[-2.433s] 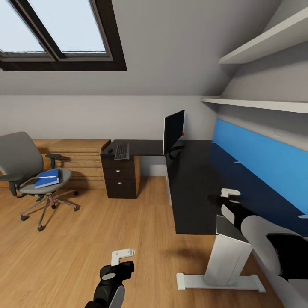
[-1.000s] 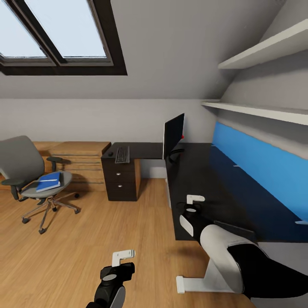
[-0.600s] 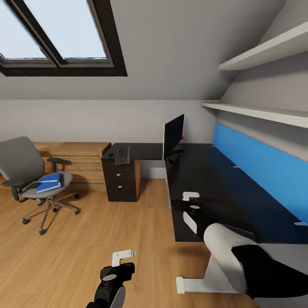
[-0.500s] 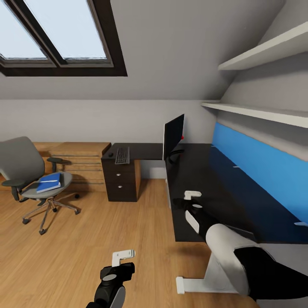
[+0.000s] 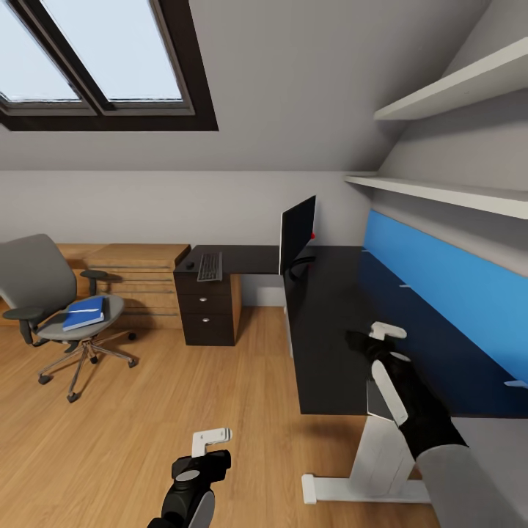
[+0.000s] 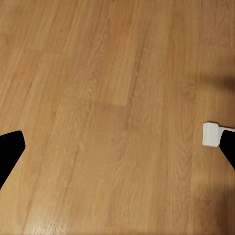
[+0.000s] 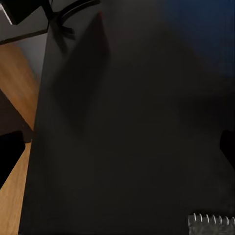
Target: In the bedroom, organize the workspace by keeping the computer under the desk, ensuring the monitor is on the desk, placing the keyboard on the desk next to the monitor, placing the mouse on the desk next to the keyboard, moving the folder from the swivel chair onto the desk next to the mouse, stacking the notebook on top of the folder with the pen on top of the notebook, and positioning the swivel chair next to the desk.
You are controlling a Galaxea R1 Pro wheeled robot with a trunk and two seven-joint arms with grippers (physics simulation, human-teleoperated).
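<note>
On swivel chair [image 5: 51,293] seat, blue folder [image 5: 81,311], keyboard [image 5: 209,265] on desk [image 5: 330,323], both end effectors spread apart, empty.

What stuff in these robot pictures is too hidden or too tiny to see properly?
- Monitor: head view shows it nearly edge-on, so the screen face is unreadable.
- Small dark thing beside the keyboard: too small to identify.
- Spiral-edged item: cut off by the right wrist view's edge.
- Right gripper: seen from behind its own arm over the desk; jaws unclear.
- Under the desk: hidden by the desktop.
</note>
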